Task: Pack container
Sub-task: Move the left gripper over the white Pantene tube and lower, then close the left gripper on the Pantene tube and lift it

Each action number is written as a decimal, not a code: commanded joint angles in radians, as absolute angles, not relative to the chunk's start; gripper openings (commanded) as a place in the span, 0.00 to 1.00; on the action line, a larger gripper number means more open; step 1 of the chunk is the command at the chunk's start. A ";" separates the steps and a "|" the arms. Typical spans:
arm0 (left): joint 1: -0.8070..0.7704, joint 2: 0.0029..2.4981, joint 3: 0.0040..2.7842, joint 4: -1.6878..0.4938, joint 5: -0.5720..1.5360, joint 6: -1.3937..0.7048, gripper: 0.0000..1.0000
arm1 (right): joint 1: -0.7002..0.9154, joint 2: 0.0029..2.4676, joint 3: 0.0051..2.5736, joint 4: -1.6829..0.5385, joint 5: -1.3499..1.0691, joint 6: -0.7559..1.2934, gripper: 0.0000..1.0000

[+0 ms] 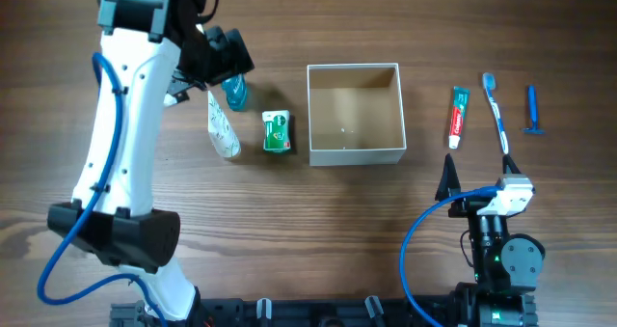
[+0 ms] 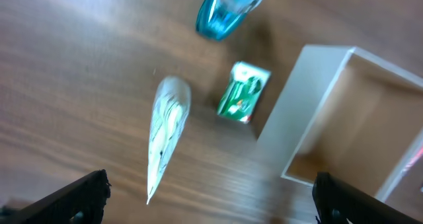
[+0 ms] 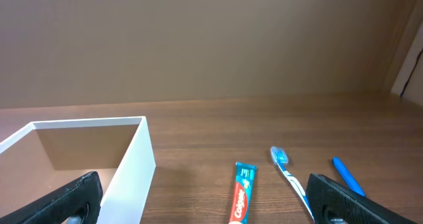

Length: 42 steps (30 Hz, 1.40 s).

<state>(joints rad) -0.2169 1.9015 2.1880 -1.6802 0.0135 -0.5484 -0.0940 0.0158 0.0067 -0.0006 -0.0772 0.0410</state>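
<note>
Both hands are wide open and holding nothing. The left hand (image 2: 215, 197) hangs over the left-side toiletries; the right hand (image 3: 211, 199) sits low, near the bench (image 1: 366, 231), looking at the right-side ones. The container (image 1: 355, 156) is mid-bench at the far side, upright, open top, nothing inside that I can see. Left of it and close by is a green packet (image 1: 278, 132), then a white tapered tube (image 1: 222, 126) and a teal bottle (image 1: 234, 94). Right of it, apart from the wall, are the toothpaste (image 1: 459, 117), toothbrush (image 1: 496, 110) and blue razor (image 1: 532, 110).

My read on the container: thin walls and a card-like inside, so it's light and a bit flexy. It'll likely skate on the wood if an item or finger bumps a wall, and squeezing across the whole box could bow it. If I need to steady or shift it, I'd pinch one wall at the rim, near a corner where it's stiffest, one finger inside and one outside. Otherwise I'd leave it alone and drop items in from above, clear of the rim.
</note>
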 commanded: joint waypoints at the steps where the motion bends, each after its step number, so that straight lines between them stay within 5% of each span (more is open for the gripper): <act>1: -0.218 1.917 2.096 -1.684 0.030 -0.508 1.00 | -0.088 0.014 0.005 0.002 -0.060 0.055 1.00; 15: -0.182 1.921 2.028 -1.635 0.033 -0.249 1.00 | -0.088 0.014 0.005 0.002 -0.060 0.055 1.00; 42: -0.162 1.997 2.027 -1.673 0.078 -0.133 1.00 | -0.088 0.014 0.005 0.002 -0.060 0.054 1.00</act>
<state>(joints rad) -0.1616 1.9919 2.0335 -1.6691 0.0578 -0.1848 -0.0940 0.0158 0.0067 -0.0006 -0.0772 0.0410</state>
